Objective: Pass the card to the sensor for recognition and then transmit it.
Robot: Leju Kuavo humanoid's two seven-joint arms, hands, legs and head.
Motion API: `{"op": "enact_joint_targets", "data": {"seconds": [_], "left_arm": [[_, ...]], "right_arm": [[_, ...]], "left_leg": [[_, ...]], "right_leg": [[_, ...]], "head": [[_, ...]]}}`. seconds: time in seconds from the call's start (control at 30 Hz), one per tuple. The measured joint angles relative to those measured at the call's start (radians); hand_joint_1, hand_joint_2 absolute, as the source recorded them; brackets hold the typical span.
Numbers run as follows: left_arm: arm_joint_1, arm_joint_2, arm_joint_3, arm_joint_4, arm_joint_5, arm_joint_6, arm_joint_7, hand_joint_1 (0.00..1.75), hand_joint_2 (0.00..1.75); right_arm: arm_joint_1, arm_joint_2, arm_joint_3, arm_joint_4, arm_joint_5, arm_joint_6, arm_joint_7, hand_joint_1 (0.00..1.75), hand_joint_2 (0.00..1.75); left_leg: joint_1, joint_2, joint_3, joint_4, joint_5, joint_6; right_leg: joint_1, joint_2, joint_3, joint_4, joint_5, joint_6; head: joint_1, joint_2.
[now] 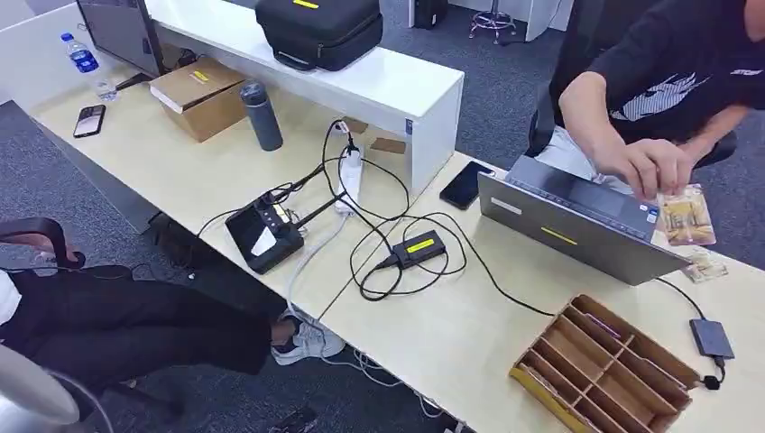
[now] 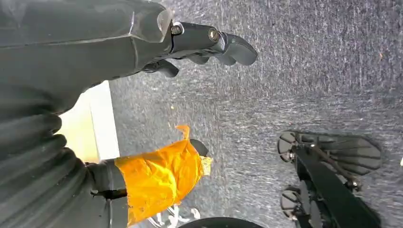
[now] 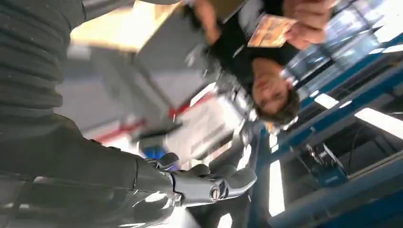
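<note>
Grey left hand (image 2: 199, 45) fingers (image 2: 237, 47) loosely apart, holding nothing.

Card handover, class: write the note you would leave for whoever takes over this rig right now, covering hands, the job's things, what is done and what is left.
Left hand: holds nothing, hanging over the carpet.
Right hand: holds nothing, fingers loosely curled, raised off the table.
Card: in the person's hand above the open laptop; another card lies on the table beside the laptop.
Power adapter, with a yellow label, sits mid-table among the cables; the wooden divider tray is at the near edge.
Done: nothing yet.
Left: take the card, present it to the sensor, pass it on.
</note>
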Motion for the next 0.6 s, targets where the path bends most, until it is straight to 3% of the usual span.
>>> {"op": "enact_joint_targets", "data": {"seconds": [0.1, 0.17, 0.37, 0.4, 0.43, 0.47, 0.6], "left_arm": [[-0.009, 0.012, -0.007, 0.001, -0.03, -0.007, -0.004, 0.0, 1.75], [-0.01, 0.023, -0.02, 0.005, -0.046, -0.01, -0.006, 0.0, 1.75], [-0.01, 0.048, -0.043, 0.018, -0.062, -0.015, -0.009, 0.0, 1.75], [-0.011, 0.049, -0.045, 0.021, -0.063, -0.015, -0.009, 0.0, 1.75], [-0.011, 0.051, -0.045, 0.022, -0.063, -0.015, -0.009, 0.0, 1.75], [-0.01, 0.052, -0.046, 0.023, -0.063, -0.016, -0.009, 0.0, 1.75], [-0.01, 0.052, -0.047, 0.027, -0.064, -0.015, -0.009, 0.0, 1.75]], "right_arm": [[-0.149, -0.013, 0.088, 0.113, 0.191, -0.008, 0.176, 0.0, 1.75], [-0.254, -0.018, 0.128, 0.224, 0.268, -0.002, 0.243, 0.0, 1.75], [-0.449, -0.019, 0.179, 0.487, 0.344, -0.017, 0.297, 0.0, 1.75], [-0.46, -0.019, 0.185, 0.508, 0.345, -0.016, 0.298, 0.16, 1.75], [-0.464, -0.019, 0.19, 0.515, 0.342, -0.015, 0.299, 1.22, 1.75], [-0.467, -0.018, 0.195, 0.519, 0.339, -0.015, 0.298, 1.55, 1.75], [-0.465, -0.018, 0.212, 0.519, 0.313, -0.018, 0.28, 1.62, 1.75]], "left_leg": [[0.0, 0.002, 0.0, 0.0, 0.002, -0.002], [0.0, 0.002, 0.0, 0.0, 0.004, -0.005], [0.0, -0.001, -0.002, 0.0, 0.008, -0.005], [0.0, -0.001, -0.002, 0.0, 0.008, -0.005], [0.0, -0.001, -0.002, 0.0, 0.008, -0.005], [0.0, -0.001, -0.002, 0.0, 0.007, -0.005], [0.0, -0.001, -0.004, 0.0, 0.007, -0.005]], "right_leg": [[0.0, 0.002, -0.001, 0.001, 0.002, -0.002], [0.0, 0.002, -0.003, 0.001, 0.004, -0.003], [0.0, 0.001, -0.004, 0.002, 0.007, -0.003], [0.0, 0.001, -0.004, 0.002, 0.007, -0.003], [0.0, 0.001, -0.004, 0.002, 0.007, -0.003], [0.0, 0.001, -0.005, 0.002, 0.007, -0.003], [0.0, 0.001, -0.007, 0.002, 0.007, -0.003]], "head": [[0.0, 0.0], [0.0, 0.0], [0.0, 0.0], [0.0, 0.0], [0.0, 0.0], [0.0, 0.0], [0.0, 0.0]]}}
